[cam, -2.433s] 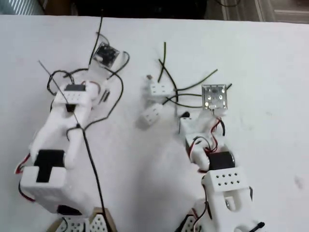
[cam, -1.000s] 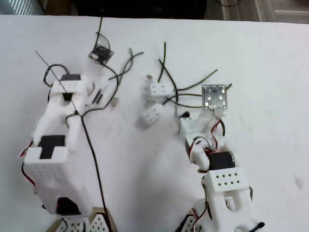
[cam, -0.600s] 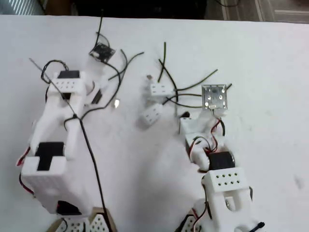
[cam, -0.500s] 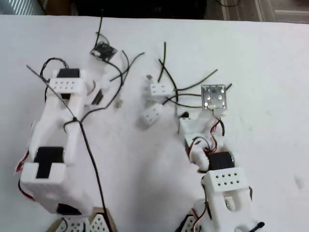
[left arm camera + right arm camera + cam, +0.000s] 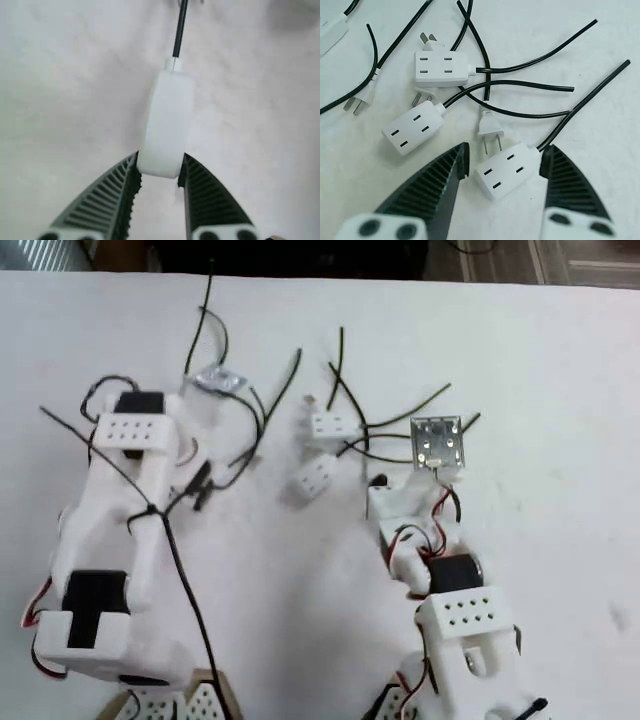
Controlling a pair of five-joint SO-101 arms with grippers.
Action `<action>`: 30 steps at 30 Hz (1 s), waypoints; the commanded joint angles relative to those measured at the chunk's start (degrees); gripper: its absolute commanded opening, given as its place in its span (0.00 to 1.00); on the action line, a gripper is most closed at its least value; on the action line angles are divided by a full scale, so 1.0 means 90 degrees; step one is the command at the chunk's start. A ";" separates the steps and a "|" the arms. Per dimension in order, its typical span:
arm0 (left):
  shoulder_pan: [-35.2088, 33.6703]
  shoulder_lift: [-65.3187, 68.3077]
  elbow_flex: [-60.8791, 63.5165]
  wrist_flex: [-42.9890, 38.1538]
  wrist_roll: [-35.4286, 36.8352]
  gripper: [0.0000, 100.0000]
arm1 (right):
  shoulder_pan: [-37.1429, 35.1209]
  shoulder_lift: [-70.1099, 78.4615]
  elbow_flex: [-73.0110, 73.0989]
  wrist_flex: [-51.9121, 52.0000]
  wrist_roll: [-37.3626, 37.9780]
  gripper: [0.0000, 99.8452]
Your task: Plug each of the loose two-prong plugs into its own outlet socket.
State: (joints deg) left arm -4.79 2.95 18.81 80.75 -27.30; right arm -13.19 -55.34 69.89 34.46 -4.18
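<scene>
My left gripper is shut on the end of a white outlet block, whose black cord runs away from it. In the high view the left arm stands at the table's left among black cords. My right gripper is open, low over the table, with a white outlet block between its fingers. A white two-prong plug lies with its prongs just short of that block. Two more outlet blocks lie beyond. Another loose plug lies farther off.
Black cords cross the middle of the table around the two outlet blocks. The right arm hides the table under it. The white tabletop is bare to the right.
The left arm has swung back toward the near left, dragging its block and cords along. The right arm has shifted only slightly.
</scene>
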 commanded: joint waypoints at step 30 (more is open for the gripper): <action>-0.1402 -0.0337 -0.1133 -0.0518 -0.1162 0.33 | -0.0171 0.0015 -0.0020 -0.0122 0.0000 0.23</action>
State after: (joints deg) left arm -18.86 2.95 16.18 69.32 -35.74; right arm -13.27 -55.34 69.89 34.46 -4.18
